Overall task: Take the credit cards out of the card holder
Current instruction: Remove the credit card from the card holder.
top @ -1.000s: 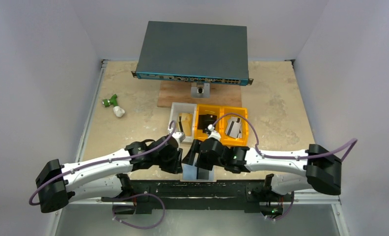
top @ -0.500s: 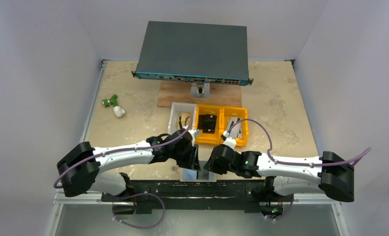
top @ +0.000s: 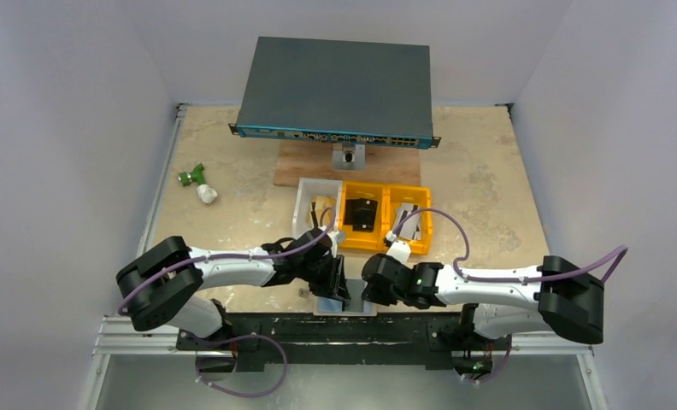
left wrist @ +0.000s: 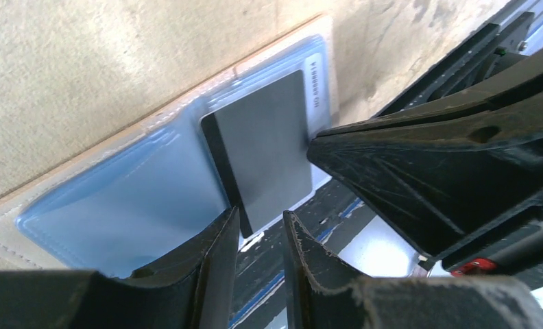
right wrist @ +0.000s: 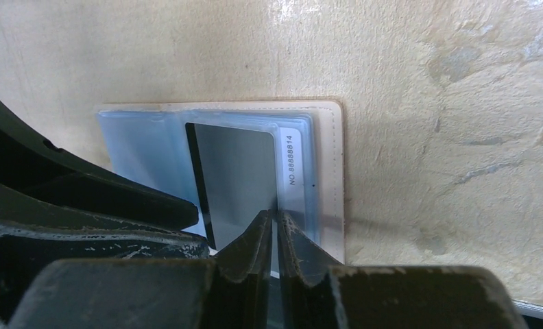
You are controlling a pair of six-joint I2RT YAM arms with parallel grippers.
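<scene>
The card holder point(right wrist: 138, 147) lies open at the table's near edge, pale blue inside with a tan border, and shows in the left wrist view point(left wrist: 131, 199) and from above point(top: 326, 306). A dark grey credit card point(right wrist: 234, 171) with a white numbered strip sits in its right pocket point(left wrist: 262, 144). My right gripper point(right wrist: 277, 216) is shut to a thin slit, its tips on the card's right edge; from above it sits at the holder's right point(top: 365, 290). My left gripper point(left wrist: 260, 214) stands narrowly open by the card's near left corner with nothing between its fingers point(top: 342, 286).
Behind the holder stand a white bin point(top: 304, 205) and two orange bins point(top: 362, 213) point(top: 408, 222) with small items. A network switch point(top: 335, 85) rests on a wooden board point(top: 301, 166) at the back. A green and white object point(top: 197, 184) lies left. The metal rail point(top: 344, 325) borders the table.
My right gripper has closed from wide open down to a slit and dropped to the card's right edge. The left arm has swung right and lower beside it.
</scene>
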